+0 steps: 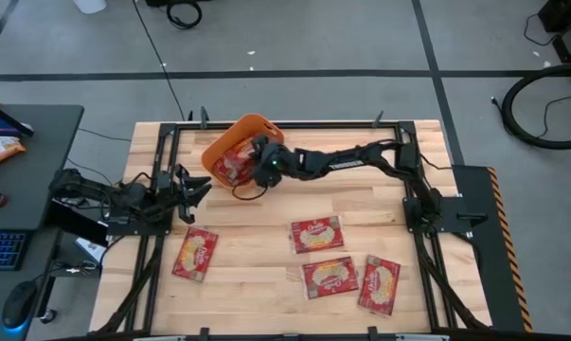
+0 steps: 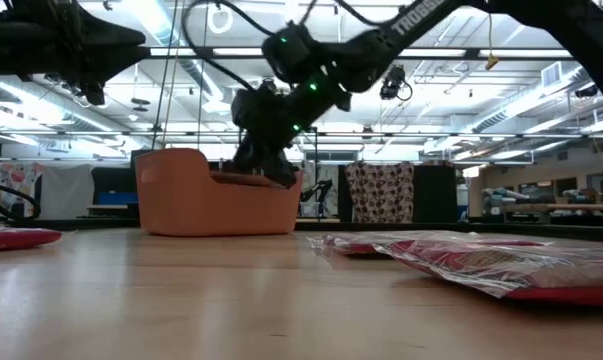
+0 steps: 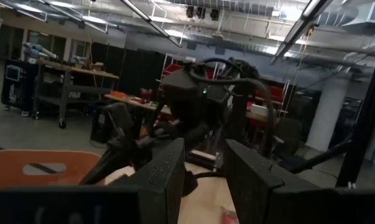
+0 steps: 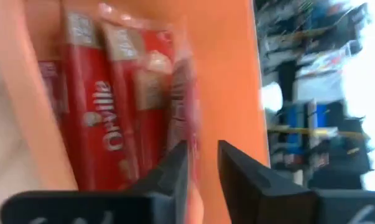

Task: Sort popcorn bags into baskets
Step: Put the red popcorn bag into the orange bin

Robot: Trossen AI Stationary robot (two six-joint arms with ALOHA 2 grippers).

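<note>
Your right gripper [image 1: 250, 169], fingers slightly apart, is at the orange tub [image 1: 230, 142] near the bench's far edge, over popcorn bags [image 4: 122, 106]. Your left gripper [image 1: 202, 186] waits open by the left edge.

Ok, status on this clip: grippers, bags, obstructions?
Right gripper over orange plastic tub, packets inside. Left gripper idle at left edge. Four flat red popcorn bags still on table.

Worktop [image 1: 266, 204]: pale wood planks, grain seen, matt, low sheen in low view. Frame [image 1: 171, 170] round worktop edge: black metal bars, matt. Basket [image 1: 230, 142] at 11 o'clock of worktop: orange plastic, smooth solid walls, rolled rim, slight gloss. Popcorn bags [image 1: 316, 234] toward 5 o'clock: red printed film, glossy, crinkled clear wrap with highlights noted in low view. Right claw [image 4: 203, 168] fingers: dark matt plastic, smooth. Floor [image 1: 294, 38]: grey, smooth, dull.
</note>
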